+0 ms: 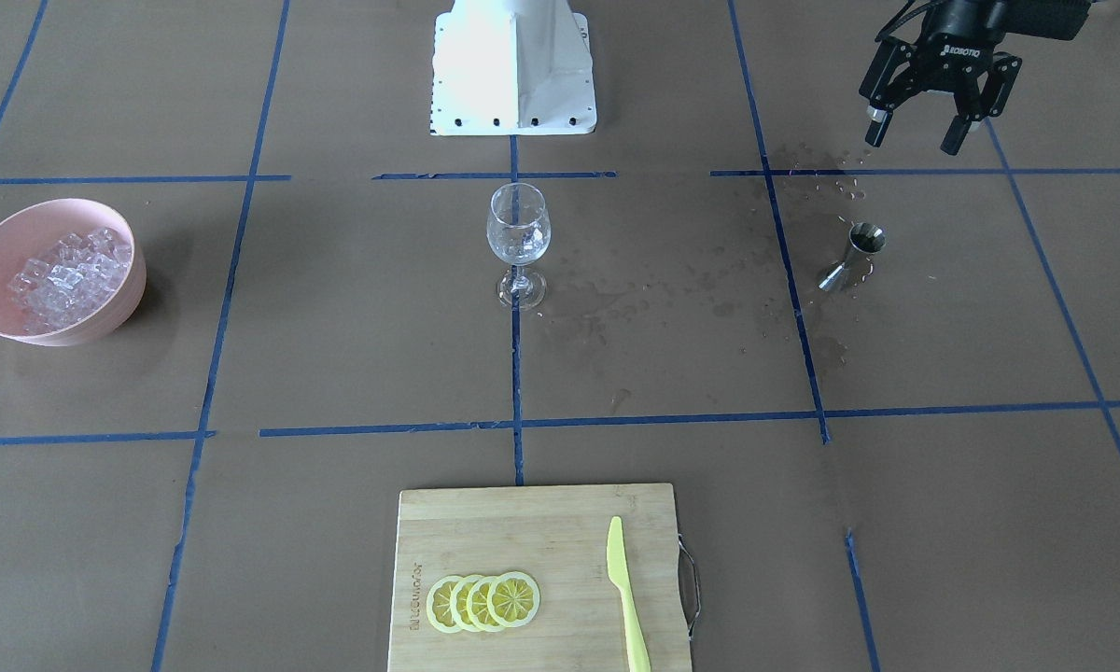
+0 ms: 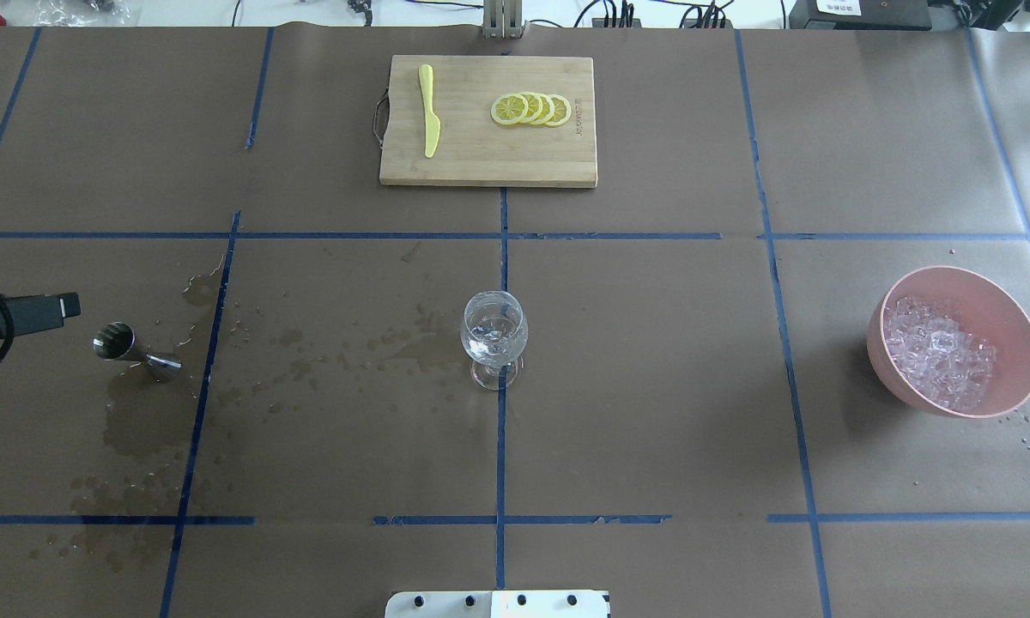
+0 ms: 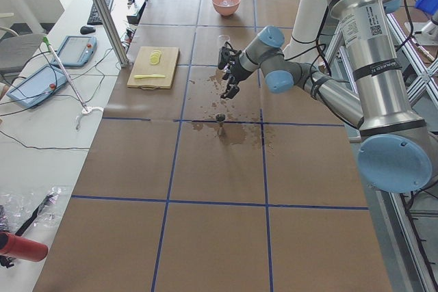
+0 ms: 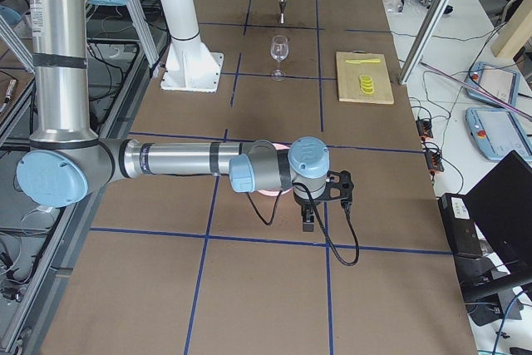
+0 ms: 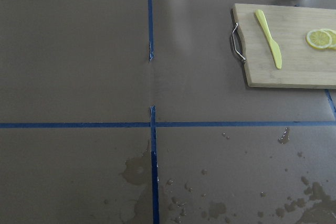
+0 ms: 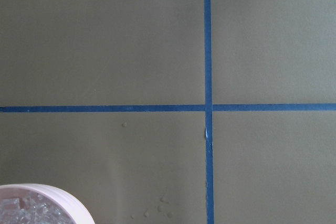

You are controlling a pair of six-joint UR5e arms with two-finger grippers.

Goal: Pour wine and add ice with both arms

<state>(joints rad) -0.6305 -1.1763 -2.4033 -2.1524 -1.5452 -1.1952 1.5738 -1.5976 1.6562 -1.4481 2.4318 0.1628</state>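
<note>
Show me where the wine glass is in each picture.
Front-facing: wine glass at centre.
Overhead: glass at centre.
Left side: glass upper middle, faint.
Right side: glass top centre.
Left wrist: not in it.
Right wrist: not in it.
Shared landmark: bamboo cutting board, straight across from it.

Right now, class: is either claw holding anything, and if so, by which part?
The left claw hangs open and holds nothing. The right claw shows only in a side view, so its hold cannot be told.
</note>
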